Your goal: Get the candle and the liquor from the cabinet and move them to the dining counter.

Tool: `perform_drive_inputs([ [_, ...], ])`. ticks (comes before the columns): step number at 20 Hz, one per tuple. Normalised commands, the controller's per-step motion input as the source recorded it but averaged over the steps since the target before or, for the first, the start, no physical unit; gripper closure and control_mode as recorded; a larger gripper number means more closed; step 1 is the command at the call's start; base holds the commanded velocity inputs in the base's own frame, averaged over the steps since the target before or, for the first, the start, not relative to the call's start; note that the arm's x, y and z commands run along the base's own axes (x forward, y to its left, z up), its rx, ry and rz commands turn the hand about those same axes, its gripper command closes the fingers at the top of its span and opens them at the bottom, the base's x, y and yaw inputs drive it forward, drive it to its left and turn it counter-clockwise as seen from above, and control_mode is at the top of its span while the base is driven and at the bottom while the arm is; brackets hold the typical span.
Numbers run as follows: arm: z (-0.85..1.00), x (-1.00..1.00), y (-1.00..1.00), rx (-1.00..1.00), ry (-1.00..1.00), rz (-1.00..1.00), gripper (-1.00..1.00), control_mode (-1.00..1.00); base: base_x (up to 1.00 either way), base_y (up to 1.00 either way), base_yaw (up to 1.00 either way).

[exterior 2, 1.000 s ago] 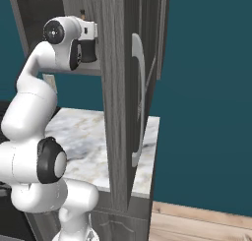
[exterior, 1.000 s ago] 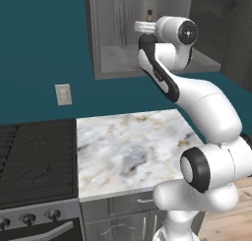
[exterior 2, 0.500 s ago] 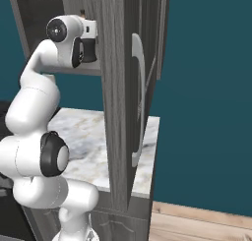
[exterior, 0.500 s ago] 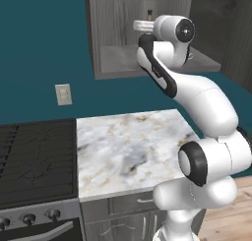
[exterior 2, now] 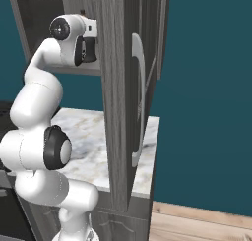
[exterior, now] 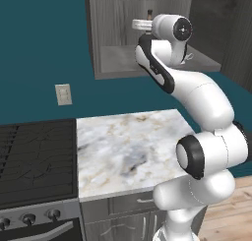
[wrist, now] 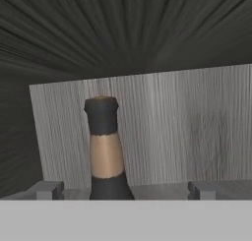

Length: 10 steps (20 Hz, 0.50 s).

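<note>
The liquor [wrist: 104,146] is a black bottle with a tan neck band and a dark stopper, standing upright against the cabinet's grey wood-grain back wall [wrist: 187,127]. My gripper [wrist: 124,190] is open, with the bottle's neck between the two fingertips [wrist: 47,190], closer to the left one and touching neither. From the left base view my arm reaches into the open cabinet [exterior: 118,63], and the bottle's top [exterior: 149,12] peeks above the hand. The candle and the dining counter are out of view.
The cabinet's door [exterior 2: 118,112] stands swung open on the right, its silver bar handle [exterior 2: 139,102] facing out. Below lies a small marble worktop [exterior: 128,146], with a black stove [exterior: 34,156] to its left and a wall outlet [exterior: 63,94] above.
My hand has edged slightly up and deeper into the cabinet. The jaws have stayed open.
</note>
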Motion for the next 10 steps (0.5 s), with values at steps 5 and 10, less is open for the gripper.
perform_drive_inputs([
  [5,0.00,0.17,0.00,0.00,0.00,0.00,-1.00,-1.00,0.00,0.00,0.00],
  [10,0.00,0.04,0.00,0.00,0.01,0.00,-1.00,-1.00,0.00,0.00,0.00],
])
